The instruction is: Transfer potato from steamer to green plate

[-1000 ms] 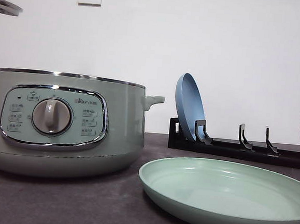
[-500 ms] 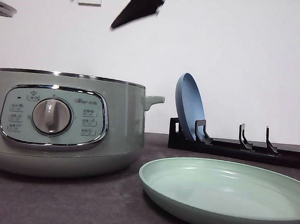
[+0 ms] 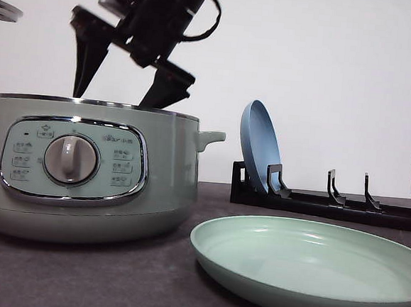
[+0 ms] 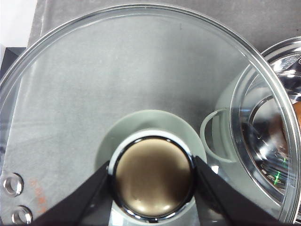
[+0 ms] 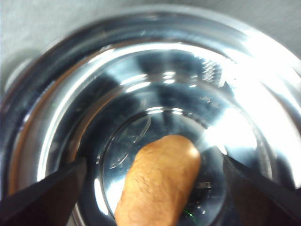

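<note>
Steel gleams round the potato (image 5: pixel 157 181) lying on the steamer (image 3: pixel 83 169) floor. Right gripper (image 3: pixel 119 75) is spread wide above it: reaching step; next, descend and close. Left gripper (image 4: pixel 153 176) pinches the lid (image 4: pixel 141 80) knob. Green plate (image 3: pixel 310 265) waits empty. Potato's near end is cut off

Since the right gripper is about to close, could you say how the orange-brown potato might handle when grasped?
The lumpy orange-brown potato looks firm, so it should not squash. Its rounded skin may slip between the fingers. Lying on the steamer's shiny curved steel bottom, it could roll if nudged.
</note>
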{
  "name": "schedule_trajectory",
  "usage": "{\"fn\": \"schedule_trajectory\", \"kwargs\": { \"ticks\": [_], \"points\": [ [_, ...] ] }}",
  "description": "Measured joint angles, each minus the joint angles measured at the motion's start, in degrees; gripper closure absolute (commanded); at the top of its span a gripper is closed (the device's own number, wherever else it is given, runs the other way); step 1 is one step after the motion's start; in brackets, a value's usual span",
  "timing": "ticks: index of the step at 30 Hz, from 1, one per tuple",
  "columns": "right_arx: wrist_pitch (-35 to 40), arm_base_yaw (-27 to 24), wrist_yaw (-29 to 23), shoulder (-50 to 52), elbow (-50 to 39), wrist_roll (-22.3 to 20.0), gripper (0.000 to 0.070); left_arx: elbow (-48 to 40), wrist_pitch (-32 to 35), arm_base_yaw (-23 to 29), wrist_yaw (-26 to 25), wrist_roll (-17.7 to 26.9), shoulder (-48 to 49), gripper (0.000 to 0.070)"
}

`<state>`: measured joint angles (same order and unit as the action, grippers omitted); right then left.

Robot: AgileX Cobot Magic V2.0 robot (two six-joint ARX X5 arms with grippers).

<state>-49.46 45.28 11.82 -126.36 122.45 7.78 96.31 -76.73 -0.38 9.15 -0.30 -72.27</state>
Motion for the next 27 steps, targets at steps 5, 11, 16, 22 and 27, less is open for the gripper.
{"fn": "schedule_trajectory", "kwargs": {
  "ticks": [5, 11, 16, 22, 27],
  "points": [
    [0.0, 1.2, -2.2, -2.3, 0.0, 0.0, 0.011, 0.0, 0.0, 0.0, 0.0, 0.0, 0.0, 0.07],
    [-0.4, 2.3, -3.6, -3.5, 0.0, 0.0, 0.011, 0.0, 0.0, 0.0, 0.0, 0.0, 0.0, 0.07],
    [-1.0, 3.0, -5.4, -4.8, 0.1, 0.0, 0.011, 0.0, 0.0, 0.0, 0.0, 0.0, 0.0, 0.07],
    [-1.3, 3.6, -7.4, -6.0, 0.1, 0.0, 0.0112, 0.0, 0.0, 0.0, 0.0, 0.0, 0.0, 0.07],
    [-3.6, 3.7, -7.5, -6.0, 0.1, 0.0, 0.0197, 0.0, 0.0, 0.0, 0.0, 0.0, 0.0, 0.07]
  ]
}}
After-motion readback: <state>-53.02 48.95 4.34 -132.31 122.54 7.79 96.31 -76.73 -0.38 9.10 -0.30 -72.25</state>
